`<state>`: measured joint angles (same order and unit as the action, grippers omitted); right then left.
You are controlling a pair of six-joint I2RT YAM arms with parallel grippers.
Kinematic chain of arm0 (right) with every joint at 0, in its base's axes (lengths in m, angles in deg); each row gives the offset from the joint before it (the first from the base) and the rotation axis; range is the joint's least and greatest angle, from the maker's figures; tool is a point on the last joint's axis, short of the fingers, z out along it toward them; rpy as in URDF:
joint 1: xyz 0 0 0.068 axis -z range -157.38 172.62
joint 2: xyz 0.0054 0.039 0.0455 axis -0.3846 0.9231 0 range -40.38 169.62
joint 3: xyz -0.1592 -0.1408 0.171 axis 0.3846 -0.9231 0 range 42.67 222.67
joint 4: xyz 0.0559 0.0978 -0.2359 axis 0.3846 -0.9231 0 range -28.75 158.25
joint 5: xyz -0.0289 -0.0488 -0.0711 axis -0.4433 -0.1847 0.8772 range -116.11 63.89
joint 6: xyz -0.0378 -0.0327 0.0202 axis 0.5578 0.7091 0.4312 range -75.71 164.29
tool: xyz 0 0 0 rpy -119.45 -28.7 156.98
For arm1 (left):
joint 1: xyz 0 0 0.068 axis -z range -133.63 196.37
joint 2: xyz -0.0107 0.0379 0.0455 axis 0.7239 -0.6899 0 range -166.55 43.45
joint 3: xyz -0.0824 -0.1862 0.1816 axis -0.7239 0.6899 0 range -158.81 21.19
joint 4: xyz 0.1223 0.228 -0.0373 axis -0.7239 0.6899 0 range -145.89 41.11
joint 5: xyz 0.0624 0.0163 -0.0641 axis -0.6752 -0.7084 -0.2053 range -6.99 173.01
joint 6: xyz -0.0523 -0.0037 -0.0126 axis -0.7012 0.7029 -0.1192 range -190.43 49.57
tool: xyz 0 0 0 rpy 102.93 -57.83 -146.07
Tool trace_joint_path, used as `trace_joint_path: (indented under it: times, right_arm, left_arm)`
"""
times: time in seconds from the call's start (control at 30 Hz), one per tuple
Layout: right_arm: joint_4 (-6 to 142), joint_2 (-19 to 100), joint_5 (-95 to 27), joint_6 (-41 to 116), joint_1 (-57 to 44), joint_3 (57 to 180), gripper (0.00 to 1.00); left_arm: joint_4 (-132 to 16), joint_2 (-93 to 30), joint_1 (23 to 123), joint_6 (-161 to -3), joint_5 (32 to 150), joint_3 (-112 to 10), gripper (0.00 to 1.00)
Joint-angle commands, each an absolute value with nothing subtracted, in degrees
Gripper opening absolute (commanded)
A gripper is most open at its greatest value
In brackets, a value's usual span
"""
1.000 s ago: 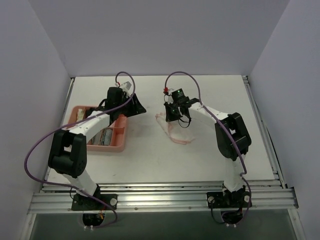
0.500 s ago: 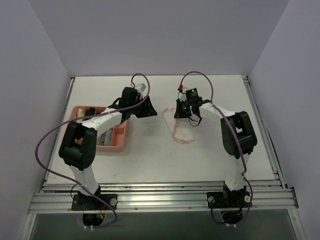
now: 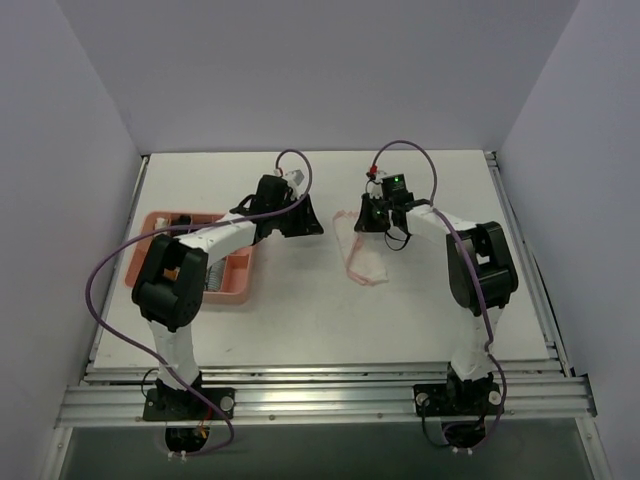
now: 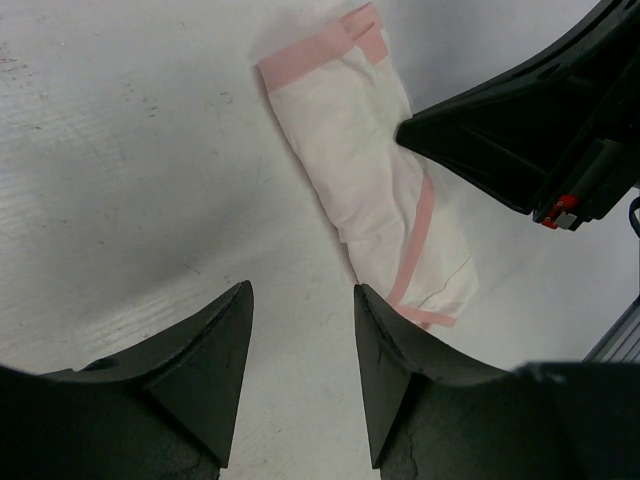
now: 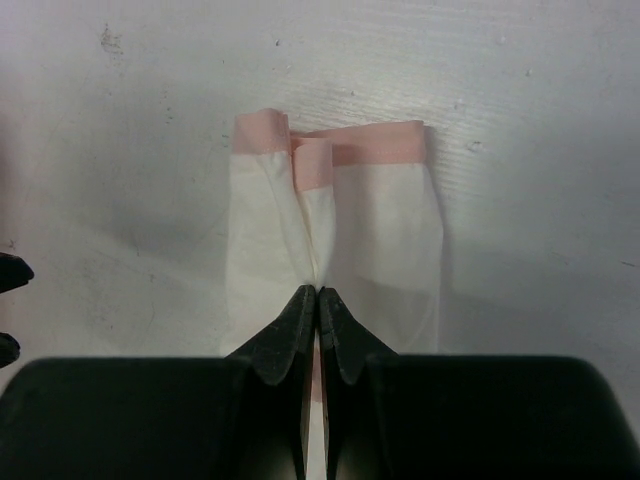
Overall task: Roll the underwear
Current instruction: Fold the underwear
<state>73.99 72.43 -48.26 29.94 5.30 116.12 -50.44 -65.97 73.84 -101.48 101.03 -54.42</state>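
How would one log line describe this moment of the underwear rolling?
left gripper: open, empty, beside the underwear | right gripper: shut on the underwear | underwear: folded strip on table, not rolled

The underwear [image 3: 360, 256] lies on the table [image 3: 400, 315], right of the tray [image 3: 215, 298].

Underwear [image 4: 365, 190] lying on table [image 4: 130, 180], left gripper [image 4: 300, 290] parted nearby

Light falls soft and even from above, so the matte white tabletop [image 3: 300, 310] reads bright with no glare. Close to the lens, my black plastic left claw [image 4: 301, 292] looks slightly blurred and casts a faint grey shadow. The overhead view is crisp.
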Motion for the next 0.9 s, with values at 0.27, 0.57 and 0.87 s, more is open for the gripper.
trace_joint_path:
  times: [0.27,0.57,0.87]
  right_arm:
    - [82.3,66.1,-50.9,24.9,7.3,109.4,0.00]
    - [87.2,63.2,-50.5,22.8,7.4,103.9,0.00]
    - [79.6,64.3,-44.3,27.9,9.3,108.4,0.00]
  left_arm:
    - [-52.4,-75.2,76.6,-102.6,105.3,-65.7,0.54]
    - [-42.0,-80.6,79.4,-103.6,98.9,-78.9,0.54]
    - [-41.3,-82.0,80.5,-105.1,95.8,-79.4,0.54]
